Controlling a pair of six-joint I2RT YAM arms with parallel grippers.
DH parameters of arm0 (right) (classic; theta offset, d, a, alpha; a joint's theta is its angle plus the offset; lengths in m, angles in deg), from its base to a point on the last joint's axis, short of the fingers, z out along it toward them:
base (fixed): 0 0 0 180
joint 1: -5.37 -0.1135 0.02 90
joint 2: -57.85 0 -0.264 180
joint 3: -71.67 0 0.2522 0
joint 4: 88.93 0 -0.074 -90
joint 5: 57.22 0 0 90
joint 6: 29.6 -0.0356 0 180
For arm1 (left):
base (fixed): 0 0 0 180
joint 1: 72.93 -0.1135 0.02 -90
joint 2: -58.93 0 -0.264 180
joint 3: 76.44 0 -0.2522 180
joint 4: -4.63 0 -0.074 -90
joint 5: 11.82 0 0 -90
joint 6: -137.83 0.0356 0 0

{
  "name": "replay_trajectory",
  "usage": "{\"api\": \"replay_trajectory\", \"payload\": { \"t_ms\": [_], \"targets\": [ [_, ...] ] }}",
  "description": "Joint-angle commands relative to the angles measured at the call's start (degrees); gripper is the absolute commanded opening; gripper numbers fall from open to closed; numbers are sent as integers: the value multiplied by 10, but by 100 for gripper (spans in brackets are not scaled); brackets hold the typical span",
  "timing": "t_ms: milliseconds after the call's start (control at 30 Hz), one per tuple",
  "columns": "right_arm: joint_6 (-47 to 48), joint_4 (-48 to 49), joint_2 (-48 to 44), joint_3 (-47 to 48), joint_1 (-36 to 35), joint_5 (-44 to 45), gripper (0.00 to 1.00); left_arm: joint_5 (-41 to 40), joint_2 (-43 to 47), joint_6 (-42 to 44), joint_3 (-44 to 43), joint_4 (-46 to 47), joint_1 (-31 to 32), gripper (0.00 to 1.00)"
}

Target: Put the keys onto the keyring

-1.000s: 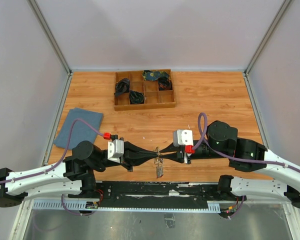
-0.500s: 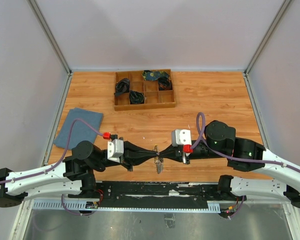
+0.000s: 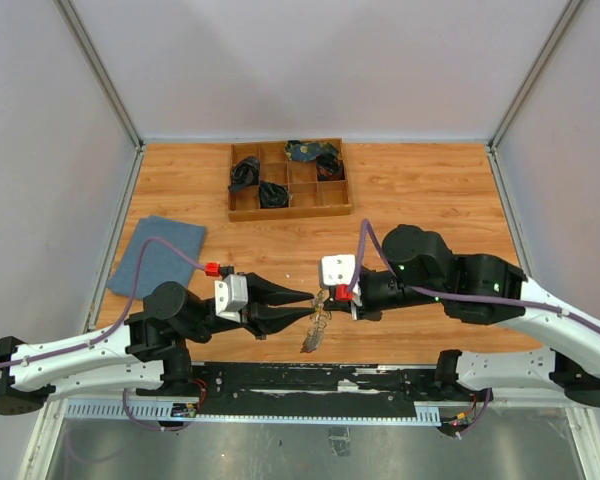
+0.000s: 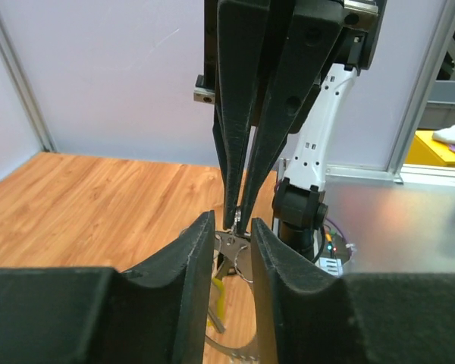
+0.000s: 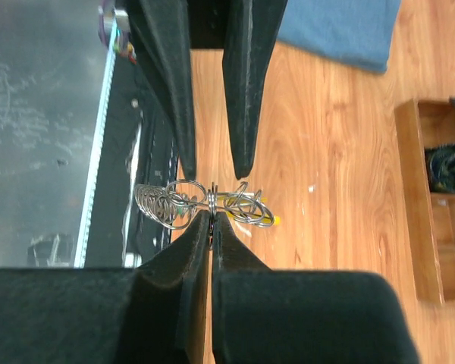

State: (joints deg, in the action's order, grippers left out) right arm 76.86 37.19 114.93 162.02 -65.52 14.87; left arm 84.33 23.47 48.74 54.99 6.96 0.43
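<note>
silvery keys [image 5: 161,205] hang in a fanned bunch beside the keyring [image 5: 244,206]. both are lifted well above the wooden surface [image 3: 430,190] near its front edge, between the 2 arms. the right claw [image 5: 211,214] is pinched tight on the wire of the keyring, between the bunch and the short yellow piece [image 5: 267,219]. the left claw [image 3: 307,305] stands with its jaws parted on either side of that same spot, holding nothing. this looks like a regrip, with the right side carrying the load while the left frees itself for a better hold. to do it well, the right pinch should stay firm and level so the ring does not swivel and let the bunch swing. the left jaws should come back onto 1 clear part, either the ring's split end or a single key head, rather than closing over the tangle. the approach is best kept slow, because the thin wire could slip sideways out of the flat pads [image 5: 199,227]. compared with 1 second ago, the left jaws, then clamped, have opened. the right arm has shifted left toward its partner and its jaws have shut fully. the bunch now dangles slightly further left, and the blue cloth [image 3: 158,255] and the wooden tray [image 3: 290,212] lie as before.
</note>
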Motion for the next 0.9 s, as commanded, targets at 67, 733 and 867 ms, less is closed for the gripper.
{"api": "replay_trajectory", "payload": {
  "t_ms": [67, 733, 867],
  "targets": [
    [62, -260, 95, 143, -9, 85, 0, -25, -7, 12, -17, -8, 0, 36],
    [50, -348, 180, 239, -12, 116, 0, -29, -90, 9, 3, 75, 0, 47],
    [45, -338, 178, 238, -14, 116, 0, -21, -113, 12, -7, 83, 1, 47]
  ]
}}
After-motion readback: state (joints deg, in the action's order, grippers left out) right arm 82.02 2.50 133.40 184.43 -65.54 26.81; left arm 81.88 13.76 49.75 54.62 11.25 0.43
